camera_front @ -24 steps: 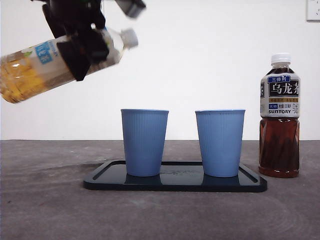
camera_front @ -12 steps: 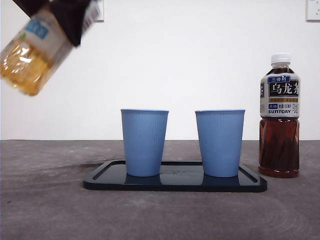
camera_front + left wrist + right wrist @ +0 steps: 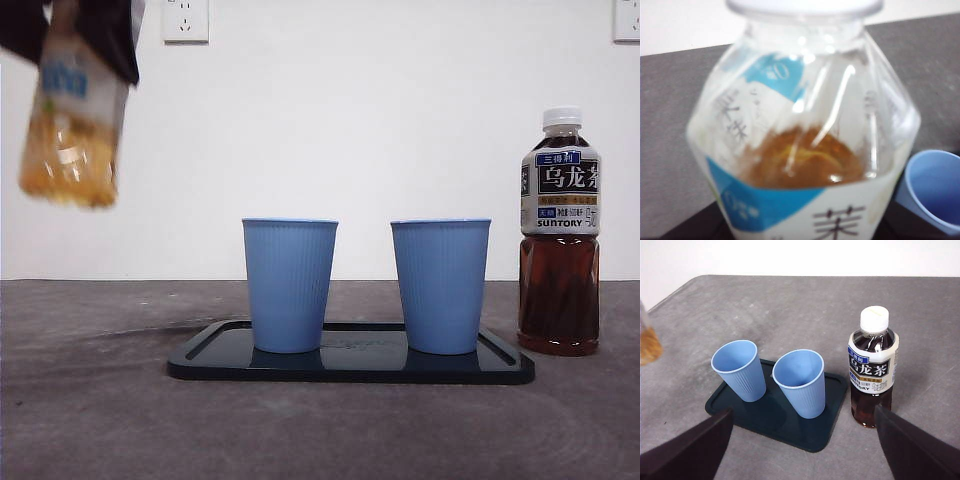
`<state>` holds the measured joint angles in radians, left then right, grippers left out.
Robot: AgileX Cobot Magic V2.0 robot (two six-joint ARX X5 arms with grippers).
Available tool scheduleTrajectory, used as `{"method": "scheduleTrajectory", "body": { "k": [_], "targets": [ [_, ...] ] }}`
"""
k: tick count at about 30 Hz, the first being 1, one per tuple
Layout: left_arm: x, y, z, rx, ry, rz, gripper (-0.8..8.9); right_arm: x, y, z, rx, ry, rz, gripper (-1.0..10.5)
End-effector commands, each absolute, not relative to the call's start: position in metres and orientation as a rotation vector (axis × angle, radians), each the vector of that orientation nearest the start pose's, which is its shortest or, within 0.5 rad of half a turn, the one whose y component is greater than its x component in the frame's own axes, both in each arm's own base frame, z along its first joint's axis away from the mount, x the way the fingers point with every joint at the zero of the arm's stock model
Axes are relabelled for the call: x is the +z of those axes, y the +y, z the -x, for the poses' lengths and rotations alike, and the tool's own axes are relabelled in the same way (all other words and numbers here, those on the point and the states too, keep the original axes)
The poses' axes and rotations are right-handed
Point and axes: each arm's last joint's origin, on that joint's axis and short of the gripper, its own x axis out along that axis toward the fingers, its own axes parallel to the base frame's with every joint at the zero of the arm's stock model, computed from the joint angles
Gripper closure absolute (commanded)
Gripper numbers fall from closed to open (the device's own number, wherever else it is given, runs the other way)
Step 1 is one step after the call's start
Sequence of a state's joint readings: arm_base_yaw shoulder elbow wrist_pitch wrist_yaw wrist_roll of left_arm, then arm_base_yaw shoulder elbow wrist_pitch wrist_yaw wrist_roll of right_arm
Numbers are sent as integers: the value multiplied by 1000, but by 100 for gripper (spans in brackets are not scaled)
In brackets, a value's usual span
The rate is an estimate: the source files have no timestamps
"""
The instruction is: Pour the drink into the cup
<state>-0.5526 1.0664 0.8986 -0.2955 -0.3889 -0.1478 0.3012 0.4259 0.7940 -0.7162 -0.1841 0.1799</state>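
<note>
A clear bottle of yellow tea (image 3: 70, 130) with a blue-and-white label hangs nearly upright in the air at the far left, well above the table. My left gripper (image 3: 100, 30) is shut on its upper part. The left wrist view is filled by this bottle (image 3: 800, 150), with its white cap on and the rim of a blue cup (image 3: 935, 187) below it. Two blue ribbed cups (image 3: 289, 285) (image 3: 440, 285) stand on a dark tray (image 3: 350, 368). My right gripper (image 3: 802, 412) hovers open, off to the side of the cups (image 3: 739, 369) (image 3: 799, 381).
A capped bottle of dark oolong tea (image 3: 560, 230) stands on the table right of the tray, also visible from the right wrist (image 3: 872, 367). A wall outlet (image 3: 185, 18) is behind. The grey table's left edge lies near the held bottle (image 3: 647, 342).
The held bottle has swung from lying tilted, cap toward the cups, to nearly upright. It has also moved left, away from the cups.
</note>
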Motion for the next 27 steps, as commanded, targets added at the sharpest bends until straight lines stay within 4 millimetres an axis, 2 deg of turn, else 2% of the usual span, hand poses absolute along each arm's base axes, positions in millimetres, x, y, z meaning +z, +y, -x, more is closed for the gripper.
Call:
{"method": "scheduleTrajectory", "body": {
  "k": [1, 7, 13, 22, 27],
  "targets": [
    [295, -111, -209, -123, 323, -2, 629, 329, 28, -72, 459, 368, -144, 496],
    [250, -110, -223, -119, 270, 40, 629, 328, 28, -72, 458, 369, -145, 496],
    [222, -119, -240, -115, 291, 32, 629, 328, 28, -72, 455, 369, -144, 496],
    [197, -127, -255, -112, 331, 11, 629, 328, 28, -72, 455, 370, -146, 496],
    [195, -127, -255, -111, 340, 7, 628, 328, 28, -72, 455, 370, -146, 496]
  ]
}}
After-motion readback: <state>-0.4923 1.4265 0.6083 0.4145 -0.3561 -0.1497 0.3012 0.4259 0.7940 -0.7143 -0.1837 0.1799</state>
